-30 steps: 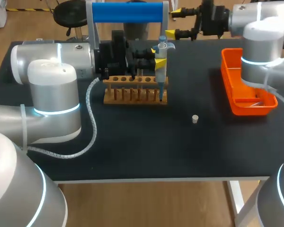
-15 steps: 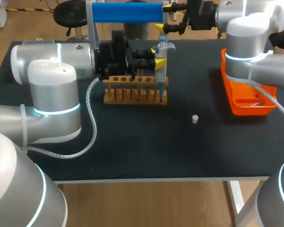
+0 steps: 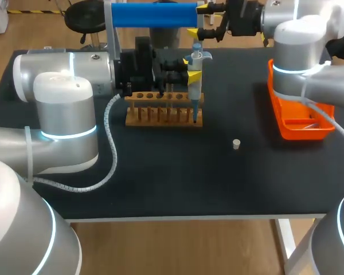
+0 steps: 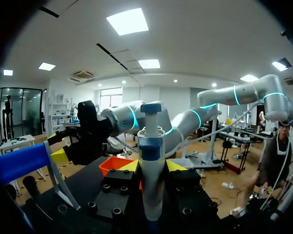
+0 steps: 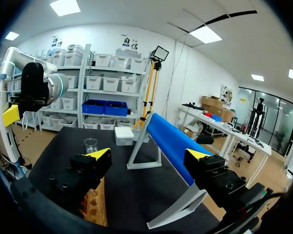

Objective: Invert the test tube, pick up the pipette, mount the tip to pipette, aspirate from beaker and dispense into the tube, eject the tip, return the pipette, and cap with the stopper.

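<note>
You've got a matt black table top [image 3: 160, 183] that throws back no glare. On it, the rack [image 3: 163, 116] is bare wood in a warm, dull brown. The pipette [image 4: 151, 146] looks like smooth white plastic with a blue band and a soft sheen. Your left gripper [image 4: 152, 166] shows matt black blocks, dull bolt heads and flat yellow tips. The tray [image 3: 301, 123] is glossy orange plastic. Your left arm [image 3: 63, 69] wears smooth satin silver shells. The beaker [image 5: 91, 145] is clear and glass-like, the stopper [image 3: 236, 144] pale and matt.
</note>
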